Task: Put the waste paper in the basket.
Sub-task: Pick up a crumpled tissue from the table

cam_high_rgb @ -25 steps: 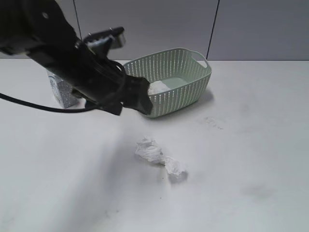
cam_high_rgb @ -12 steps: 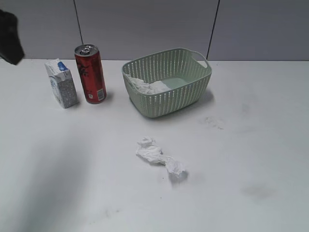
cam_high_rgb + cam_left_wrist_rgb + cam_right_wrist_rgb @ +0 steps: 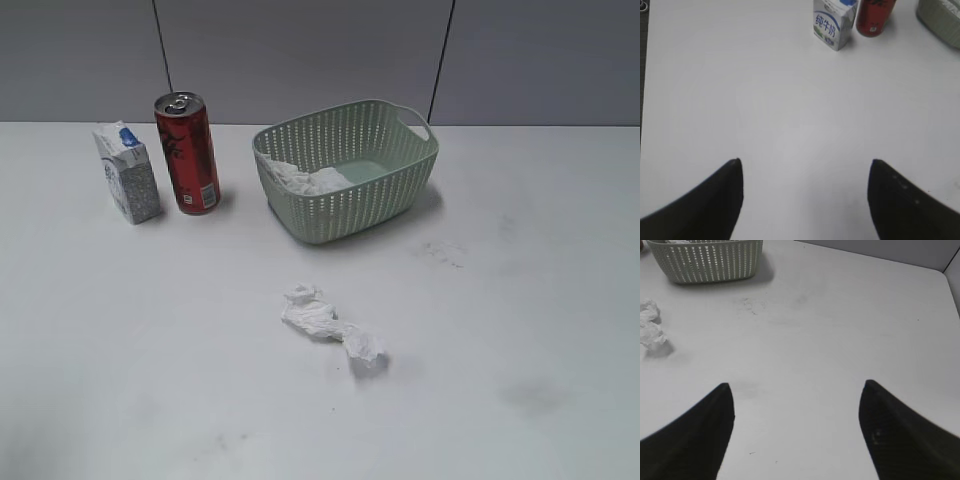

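Note:
The pale green perforated basket [image 3: 380,195] stands at the back middle of the table, with one white waste paper scrap [image 3: 308,181] inside at its left end. Two crumpled scraps lie touching on the table in front of it, one [image 3: 308,311] to the left and one [image 3: 364,346] to the right. They also show at the left edge of the right wrist view [image 3: 650,325], with the basket [image 3: 710,262] at the top left. My left gripper [image 3: 805,165] is open and empty over bare table. My right gripper [image 3: 796,387] is open and empty too. Neither gripper shows in the exterior view.
A red drink can [image 3: 187,153] and a small white-and-blue carton [image 3: 127,172] stand at the back left; both also show at the top of the left wrist view, carton [image 3: 832,25], can [image 3: 874,16]. The table's left edge [image 3: 645,100] is near.
The left arm, which was at the basket's left end a second ago, has pulled away to the left and out of the exterior view. A paper scrap now lies uncovered in the basket.

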Motion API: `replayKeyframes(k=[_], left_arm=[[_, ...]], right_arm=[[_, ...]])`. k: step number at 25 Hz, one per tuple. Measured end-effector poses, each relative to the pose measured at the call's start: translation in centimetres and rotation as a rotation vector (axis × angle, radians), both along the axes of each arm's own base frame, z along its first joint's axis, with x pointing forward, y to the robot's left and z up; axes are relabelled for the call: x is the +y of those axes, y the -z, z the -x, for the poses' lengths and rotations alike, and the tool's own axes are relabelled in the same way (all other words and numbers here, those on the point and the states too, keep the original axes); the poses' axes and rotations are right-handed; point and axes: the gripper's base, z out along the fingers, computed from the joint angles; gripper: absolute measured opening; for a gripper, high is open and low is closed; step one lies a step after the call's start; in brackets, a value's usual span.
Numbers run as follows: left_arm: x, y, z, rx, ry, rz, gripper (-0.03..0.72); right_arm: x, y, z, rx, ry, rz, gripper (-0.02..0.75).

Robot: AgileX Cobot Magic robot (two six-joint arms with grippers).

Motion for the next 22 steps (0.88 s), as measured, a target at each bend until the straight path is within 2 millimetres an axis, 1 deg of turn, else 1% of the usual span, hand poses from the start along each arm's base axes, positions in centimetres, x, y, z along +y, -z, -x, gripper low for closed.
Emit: replayKeyframes(k=[5,9,12,17,19,22], left_arm=[[1.1,2.1,6.1,-0.055,-0.038,0.034,0.591],[1.7,4.4,9.7,-0.101,-0.048,0.046,0.591],[2.0,6.6,11.7,-0.137,-0.055,0.054,0.591],[2.4,10.4,14.3,-0.177,-0.067,0.069,0.591],[2.7,11.2,15.4,-0.22,-0.093,0.082,0.591],[3.2,11.2,16.8,-0.331,-0.119,0.095,0.591]], right_arm=[[0.0,0.0,0.0,0.0,0.0,0.001,0.588],[0.0,0.0,0.0,0.0,0.0,0.001,0.588],[0.0,0.0,0.0,0.0,0.0,0.001,0.588],[0.0,0.0,0.0,0.0,0.0,0.001,0.588],[0.0,0.0,0.0,0.0,0.0,0.001,0.588],[0.0,0.0,0.0,0.0,0.0,0.001,0.588]])
